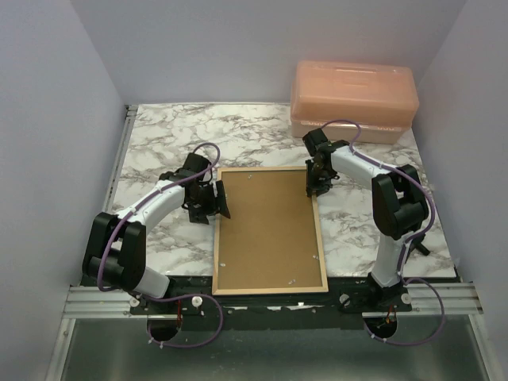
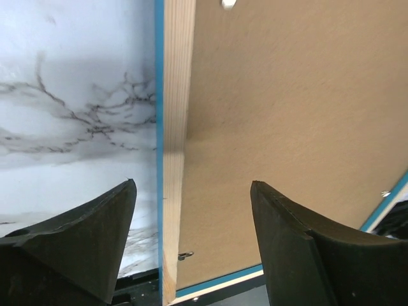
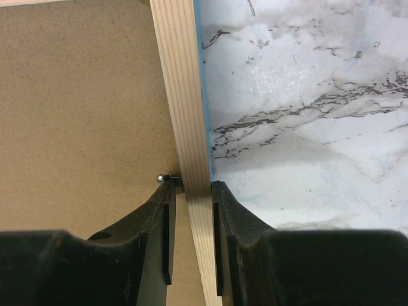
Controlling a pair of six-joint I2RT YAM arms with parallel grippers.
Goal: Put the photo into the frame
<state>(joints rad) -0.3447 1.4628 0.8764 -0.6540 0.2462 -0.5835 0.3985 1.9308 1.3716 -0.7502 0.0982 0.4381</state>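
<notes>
Frame (image 1: 270, 287): lies back-up on the marble tabletop (image 1: 167, 143) between the arms, with a brown backing sheet (image 1: 268, 230) filling it.
Left claw (image 2: 192, 185): fingers wide apart, the frame's left rail in the gap between them.
Right claw (image 3: 193, 191): clamped on the right rail near the far corner, one finger inside and one outside.

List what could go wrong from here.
The right gripper pinches a thin rail of the frame right by a metal tab; it could slip or bend the tab. The left gripper stands open astride the other rail, so a one-sided lift might tilt the frame and spill the backing board.
</notes>
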